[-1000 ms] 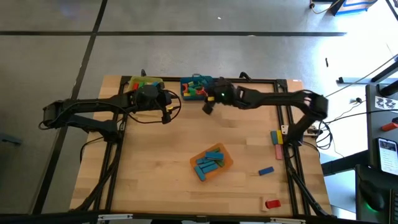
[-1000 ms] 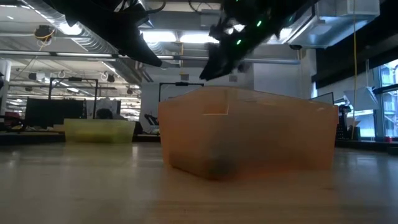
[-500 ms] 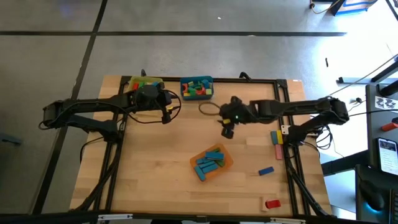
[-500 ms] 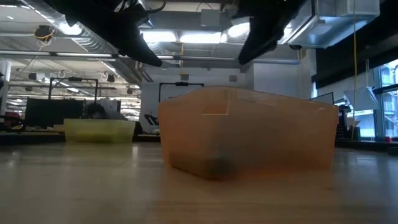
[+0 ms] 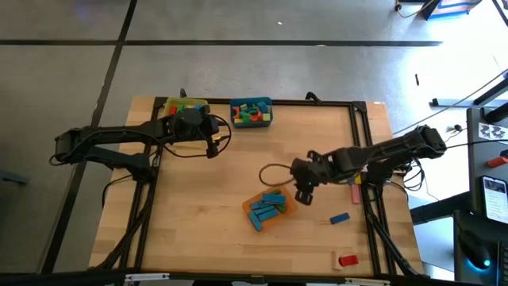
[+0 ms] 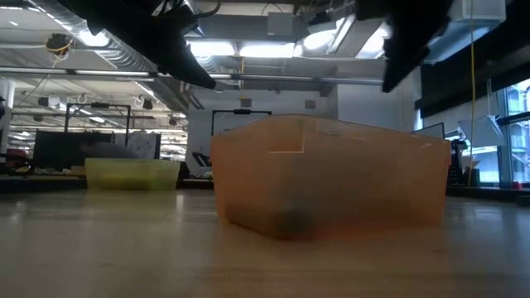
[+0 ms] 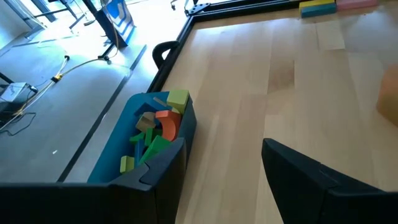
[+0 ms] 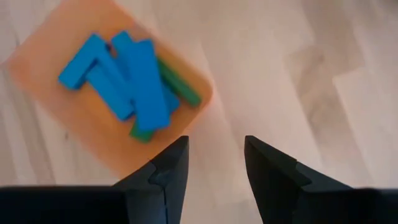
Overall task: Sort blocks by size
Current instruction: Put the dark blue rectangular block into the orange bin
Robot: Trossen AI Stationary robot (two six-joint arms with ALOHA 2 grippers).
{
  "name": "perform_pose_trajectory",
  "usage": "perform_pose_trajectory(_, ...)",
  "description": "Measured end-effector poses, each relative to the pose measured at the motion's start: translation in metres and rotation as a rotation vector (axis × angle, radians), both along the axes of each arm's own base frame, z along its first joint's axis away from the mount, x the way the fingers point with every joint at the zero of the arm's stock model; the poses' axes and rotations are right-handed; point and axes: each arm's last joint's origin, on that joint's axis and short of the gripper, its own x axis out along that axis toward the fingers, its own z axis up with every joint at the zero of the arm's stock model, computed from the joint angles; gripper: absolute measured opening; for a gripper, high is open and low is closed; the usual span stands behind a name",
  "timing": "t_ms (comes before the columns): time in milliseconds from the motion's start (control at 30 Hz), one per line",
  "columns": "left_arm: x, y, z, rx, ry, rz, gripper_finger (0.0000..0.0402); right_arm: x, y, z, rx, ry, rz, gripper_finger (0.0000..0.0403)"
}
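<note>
Blocks still loose on the table (image 5: 198, 199): nearest the front edge a red block (image 5: 347, 260), then, right of the orange bin (image 5: 290, 203), a blue block (image 5: 339, 218), and beyond it a pink, yellow and teal group (image 5: 352, 175). The orange bin holds long blue and green blocks (image 8: 134, 74). Beside its right edge hovers the right tool (image 5: 302, 195), fingers parted with nothing between them. Far behind the orange bin, the teal bin (image 5: 265, 119) and yellow bin (image 5: 195, 103) hold mixed blocks; the left tool (image 5: 213, 149) waits there, released and empty. I judge the sorting mostly done, with five strays left.
</note>
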Motion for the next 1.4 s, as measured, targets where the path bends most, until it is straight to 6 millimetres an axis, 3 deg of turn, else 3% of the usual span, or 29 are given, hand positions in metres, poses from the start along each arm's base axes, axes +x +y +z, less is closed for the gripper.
perform_pose_trajectory(333,0.000,0.000,0.000,-0.004,-0.001,0.002,0.0196,-0.024,0.039,-0.005,0.079,0.126,-0.019,0.0161)
perform_pose_trajectory(600,0.000,0.000,0.000,-0.007,0.000,0.004,0.0196,-0.043,0.056,-0.011,0.085,0.246,-0.003,0.0242)
perform_pose_trajectory(767,-0.001,0.000,-0.001,-0.010,0.008,0.004,0.0196,-0.063,0.077,-0.031,0.085,0.332,0.104,0.0265)
perform_pose_trajectory(1000,-0.001,0.000,-0.002,-0.019,0.019,0.007,0.0196,-0.091,0.103,-0.064,0.036,0.443,0.243,0.0254)
perform_pose_trajectory(1400,-0.001,0.000,-0.002,-0.013,0.021,0.004,0.0196,-0.115,0.118,-0.108,-0.056,0.536,0.340,0.0233)
